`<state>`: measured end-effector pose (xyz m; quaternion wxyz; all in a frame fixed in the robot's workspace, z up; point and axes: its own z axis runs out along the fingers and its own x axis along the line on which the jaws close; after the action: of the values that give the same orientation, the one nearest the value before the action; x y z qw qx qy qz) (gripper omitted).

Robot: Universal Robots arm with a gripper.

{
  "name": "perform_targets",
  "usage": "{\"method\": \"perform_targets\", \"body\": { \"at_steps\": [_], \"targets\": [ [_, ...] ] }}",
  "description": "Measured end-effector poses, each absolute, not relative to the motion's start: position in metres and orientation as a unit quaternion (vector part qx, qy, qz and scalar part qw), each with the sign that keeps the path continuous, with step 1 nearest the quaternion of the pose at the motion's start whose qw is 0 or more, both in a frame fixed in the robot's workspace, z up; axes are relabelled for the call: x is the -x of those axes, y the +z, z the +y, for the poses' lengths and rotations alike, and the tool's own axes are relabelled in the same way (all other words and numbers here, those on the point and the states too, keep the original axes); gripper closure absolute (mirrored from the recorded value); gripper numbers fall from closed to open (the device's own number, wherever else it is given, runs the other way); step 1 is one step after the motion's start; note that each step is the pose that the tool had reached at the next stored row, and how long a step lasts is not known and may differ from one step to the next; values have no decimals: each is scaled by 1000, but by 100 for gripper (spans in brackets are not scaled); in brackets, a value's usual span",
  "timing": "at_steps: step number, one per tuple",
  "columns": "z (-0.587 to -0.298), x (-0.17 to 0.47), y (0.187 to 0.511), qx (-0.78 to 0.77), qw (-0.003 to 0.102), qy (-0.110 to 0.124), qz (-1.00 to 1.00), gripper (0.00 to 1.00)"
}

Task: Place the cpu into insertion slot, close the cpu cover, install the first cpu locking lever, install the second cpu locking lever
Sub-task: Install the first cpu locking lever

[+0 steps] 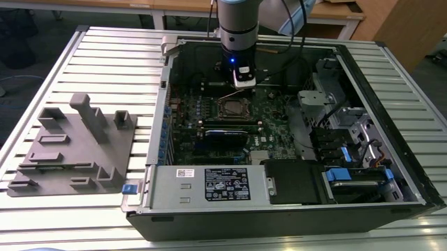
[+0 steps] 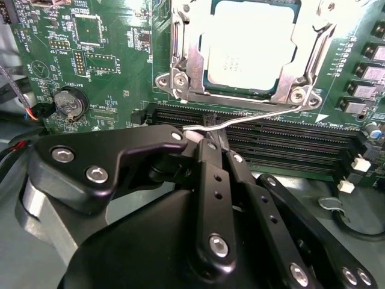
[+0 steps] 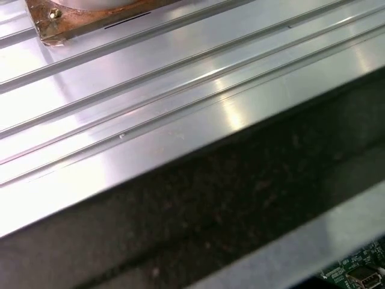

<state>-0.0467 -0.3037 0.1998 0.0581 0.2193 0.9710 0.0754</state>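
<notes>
The cpu [image 2: 249,45] lies flat in the insertion slot [image 1: 234,108] on the green motherboard [image 2: 102,72]. The silvery cpu cover [image 2: 186,66] is folded down around it, its window showing the chip's metal top. A thin wire locking lever [image 2: 264,114] runs from the cover's corner along the socket edge to my gripper [image 2: 215,137]. The black fingers [image 2: 207,162] are shut, their tips right at the lever's free end; whether the wire is clamped I cannot tell. In the exterior view the gripper [image 1: 244,83] hangs just behind the socket.
Long black memory slots [image 2: 289,144] lie between gripper and socket, a coin battery [image 2: 68,102] off to one side. The open computer case [image 1: 391,172] holds a power supply [image 1: 209,184] and drive bays. A grey fixture [image 1: 77,141] sits on the ribbed metal table [image 3: 150,90].
</notes>
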Motion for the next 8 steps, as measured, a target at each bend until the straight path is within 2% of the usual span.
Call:
{"method": "perform_targets", "body": {
  "at_steps": [8],
  "targets": [
    [-304,47,207,-219,58,76,971,89]
  ]
}}
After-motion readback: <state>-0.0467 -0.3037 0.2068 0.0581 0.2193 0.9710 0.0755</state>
